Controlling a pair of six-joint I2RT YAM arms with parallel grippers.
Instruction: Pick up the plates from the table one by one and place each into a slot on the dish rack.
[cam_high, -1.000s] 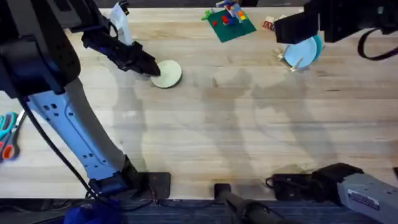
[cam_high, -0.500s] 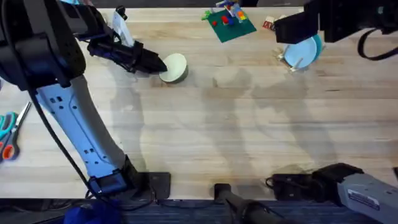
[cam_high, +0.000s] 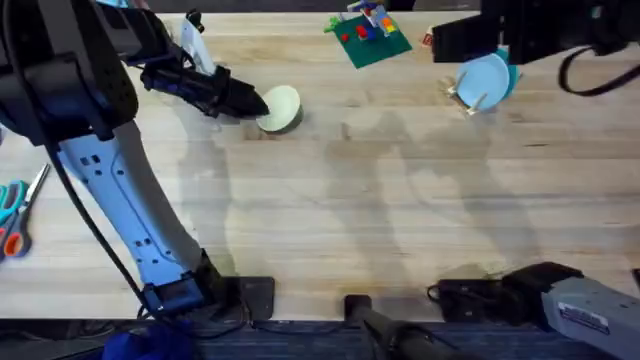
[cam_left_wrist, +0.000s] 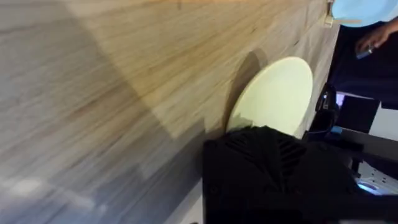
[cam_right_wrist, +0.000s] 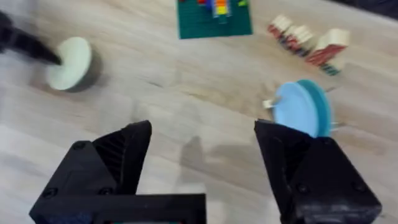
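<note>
The pale yellow-cream plate (cam_high: 279, 108) sits in the upper left of the overhead frame, tilted with one edge raised off the counter (cam_high: 330, 210) and its shadow just beneath it; the left end effector (cam_high: 252, 103) meets its left rim, clamped on that edge. In the left wrist view the same plate (cam_left_wrist: 273, 99) rises at a slant from the wood, its lower part hidden behind the dark body of the end effector (the fingertips themselves are out of sight there). The light blue plate (cam_high: 484, 80) stands upright in the dish rack (cam_high: 468, 97) at the upper right of the overhead frame, with pale dowels showing at its lower left edge. The right wrist view shows this blue plate (cam_right_wrist: 297, 109) standing on edge, a darker teal plate (cam_right_wrist: 321, 106) just behind it in the rack (cam_right_wrist: 268, 104). The right end effector (cam_right_wrist: 202, 155) hangs above the counter with its two black fingers spread wide and nothing between them; in the overhead view the right arm (cam_high: 520, 35) is a dark mass just above the blue plate. A green baseplate with coloured blocks (cam_high: 366, 32) lies at top centre, and scissors (cam_high: 14, 215) rest at the left edge.
</note>
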